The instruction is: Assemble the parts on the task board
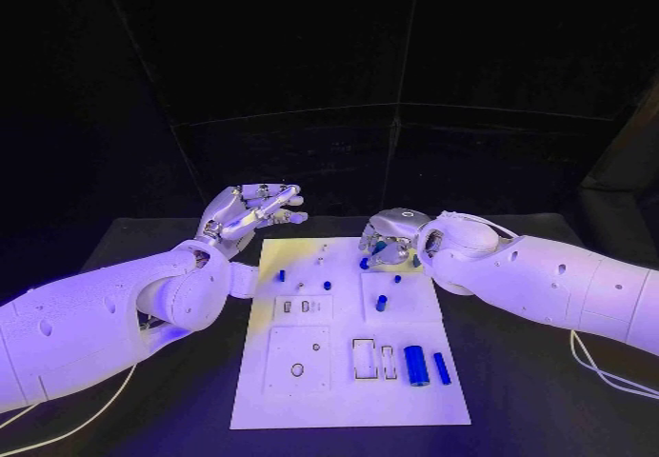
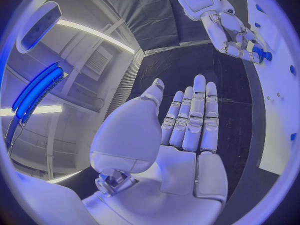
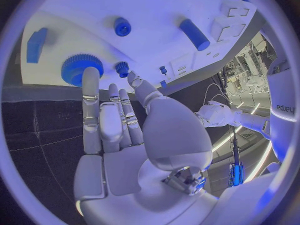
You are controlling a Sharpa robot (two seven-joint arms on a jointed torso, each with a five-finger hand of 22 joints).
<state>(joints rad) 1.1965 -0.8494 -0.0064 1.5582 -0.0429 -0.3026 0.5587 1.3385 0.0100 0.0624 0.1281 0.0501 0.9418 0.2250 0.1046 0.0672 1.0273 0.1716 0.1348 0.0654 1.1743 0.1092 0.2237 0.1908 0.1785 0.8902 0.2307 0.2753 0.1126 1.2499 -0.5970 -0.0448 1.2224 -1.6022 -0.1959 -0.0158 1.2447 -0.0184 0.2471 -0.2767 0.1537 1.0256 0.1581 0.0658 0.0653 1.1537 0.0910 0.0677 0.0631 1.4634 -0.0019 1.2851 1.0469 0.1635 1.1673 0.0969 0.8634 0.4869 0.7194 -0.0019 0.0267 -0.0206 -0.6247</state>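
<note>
The white task board (image 1: 344,381) lies mid-table. My left hand (image 1: 254,211) hovers above the board's far left corner with its fingers apart and straight (image 2: 194,120), holding nothing. My right hand (image 1: 391,238) hangs over the board's far right part, fingers pointing down at a large blue gear (image 3: 78,65); one fingertip (image 3: 90,75) overlaps the gear's rim, and whether it touches I cannot tell. Beside the gear sit a small blue gear (image 3: 122,67), a blue peg (image 3: 122,26), a blue cylinder (image 3: 194,34) and a blue block (image 3: 36,44). The left wrist view shows the right hand (image 2: 234,32) around a blue part (image 2: 259,52).
Small blue pegs (image 1: 280,276) (image 1: 329,284) (image 1: 383,303) stand mid-board. A thick blue cylinder (image 1: 415,366) and a slimmer one (image 1: 442,367) lie near the board's near right corner, beside rectangular slots (image 1: 364,359). White cables (image 1: 605,371) trail on the black table at both sides.
</note>
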